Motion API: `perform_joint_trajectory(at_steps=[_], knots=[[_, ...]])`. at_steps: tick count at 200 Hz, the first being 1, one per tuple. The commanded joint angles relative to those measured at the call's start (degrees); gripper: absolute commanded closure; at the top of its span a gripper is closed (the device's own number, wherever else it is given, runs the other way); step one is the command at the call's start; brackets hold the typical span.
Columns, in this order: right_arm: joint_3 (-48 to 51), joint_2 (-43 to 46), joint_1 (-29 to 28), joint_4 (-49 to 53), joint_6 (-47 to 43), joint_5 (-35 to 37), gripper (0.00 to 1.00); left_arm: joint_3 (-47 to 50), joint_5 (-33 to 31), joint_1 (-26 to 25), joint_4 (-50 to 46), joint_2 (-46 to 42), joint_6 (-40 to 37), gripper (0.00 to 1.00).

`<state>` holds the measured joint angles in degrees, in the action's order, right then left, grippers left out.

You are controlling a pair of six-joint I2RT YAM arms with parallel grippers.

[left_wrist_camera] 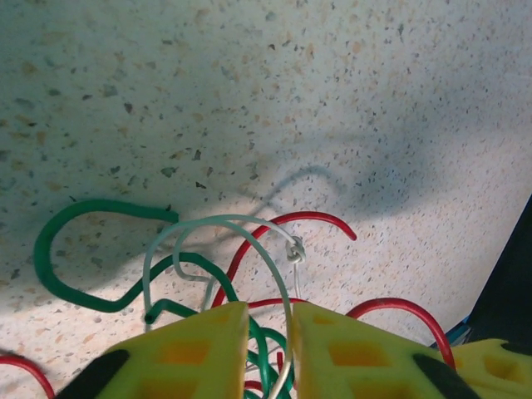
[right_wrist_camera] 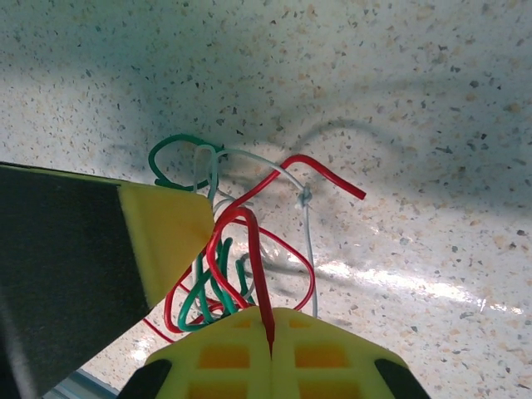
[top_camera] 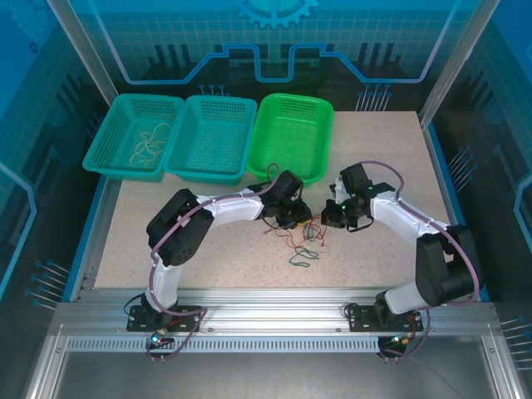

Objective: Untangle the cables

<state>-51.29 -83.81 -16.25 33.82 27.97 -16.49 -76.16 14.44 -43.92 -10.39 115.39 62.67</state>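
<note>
The cables [top_camera: 301,241] lie as a tangle of green, red and whitish loops on the speckled table, between the two grippers. My left gripper [top_camera: 293,219] is low over the tangle's left side. In the left wrist view its yellow fingers [left_wrist_camera: 199,349] stand a narrow gap apart, and a whitish cable [left_wrist_camera: 218,223] and a green cable [left_wrist_camera: 79,249] run loose through that gap [left_wrist_camera: 270,324]. My right gripper [top_camera: 331,218] is shut on a red cable [right_wrist_camera: 249,241] that rises in a loop from its closed tips [right_wrist_camera: 271,320]. The left gripper's finger [right_wrist_camera: 162,233] touches the tangle's left side.
Three baskets stand along the table's back edge: a teal basket [top_camera: 100,150] holding a whitish cable [top_camera: 148,143], a second teal basket [top_camera: 179,158], and a bright green basket [top_camera: 259,141]. Bare table lies in front of the tangle and on both sides.
</note>
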Motion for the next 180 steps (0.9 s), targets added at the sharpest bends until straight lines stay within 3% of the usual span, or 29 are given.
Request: perform_joint_trajectory(at_steps=[1, 76, 107, 127, 180], knots=[[-1.5, -0.6, -0.8, 0.8, -0.9, 0.4, 1.0, -1.8, 1.3, 0.2, -1.3, 1.4, -0.7, 0.81], [-0.2, -1.5, -0.7, -1.0, -0.1, -0.7, 1.0, -0.2, 2.8, 0.1, 1.4, 1.4, -0.8, 0.78], [0.0, -2.3, -0.7, -0.9, 0.0, -1.5, 1.0, 0.1, 2.9, 0.1, 3.0, 1.9, -1.0, 0.88], [0.5, -1.9, -0.4, -0.9, 0.5, -1.1, 1.0, 1.2, 3.3, 0.2, 7.0, 1.3, -1.2, 1.0], [6.3, 4.6, 3.7, -0.1, 7.2, 6.6, 1.0, 5.3, 1.9, 2.7, 13.4, -7.2, 0.0, 1.0]])
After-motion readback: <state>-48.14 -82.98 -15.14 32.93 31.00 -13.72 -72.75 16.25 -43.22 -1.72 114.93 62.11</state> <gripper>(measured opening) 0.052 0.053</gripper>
